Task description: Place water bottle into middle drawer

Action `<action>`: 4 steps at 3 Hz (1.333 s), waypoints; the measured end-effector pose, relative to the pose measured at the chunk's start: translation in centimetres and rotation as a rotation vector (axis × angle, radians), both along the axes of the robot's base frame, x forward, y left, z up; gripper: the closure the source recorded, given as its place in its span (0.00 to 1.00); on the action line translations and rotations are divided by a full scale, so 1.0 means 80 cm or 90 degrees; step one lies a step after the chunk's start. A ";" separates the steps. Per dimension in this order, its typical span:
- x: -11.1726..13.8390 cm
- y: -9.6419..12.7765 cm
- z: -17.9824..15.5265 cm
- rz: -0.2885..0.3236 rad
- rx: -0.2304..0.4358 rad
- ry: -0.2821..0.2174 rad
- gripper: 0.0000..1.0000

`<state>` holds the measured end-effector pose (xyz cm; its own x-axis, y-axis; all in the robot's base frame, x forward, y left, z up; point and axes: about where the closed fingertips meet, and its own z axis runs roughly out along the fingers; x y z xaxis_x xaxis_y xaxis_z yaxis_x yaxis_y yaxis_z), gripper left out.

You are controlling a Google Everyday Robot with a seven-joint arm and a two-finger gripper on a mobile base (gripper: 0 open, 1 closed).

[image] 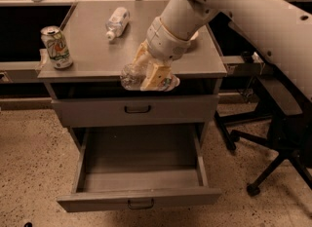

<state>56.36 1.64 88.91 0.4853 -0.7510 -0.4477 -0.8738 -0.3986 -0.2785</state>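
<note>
Clamped around the small clear crinkly plastic water bottle [131, 78], the cream two-finger gripper [155, 78] should descend level into the open wide grey middle drawer [139, 155] beneath it before releasing.

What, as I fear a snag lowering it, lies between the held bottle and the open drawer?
In the camera view, only the closed upper drawer front; the tool grips the bottle at the tabletop's front edge, above it.

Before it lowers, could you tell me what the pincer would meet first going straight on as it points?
Probably the floor of the middle drawer: the pincer, shut on the water bottle, points down. Depth unclear; the cabinet top edge may intervene.
</note>
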 end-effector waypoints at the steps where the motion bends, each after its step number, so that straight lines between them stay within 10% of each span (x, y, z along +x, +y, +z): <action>1: -0.009 0.030 -0.076 -0.051 0.076 0.103 1.00; 2: -0.029 0.053 -0.176 -0.136 0.059 0.233 1.00; 4: -0.016 0.048 -0.217 -0.199 0.084 0.209 1.00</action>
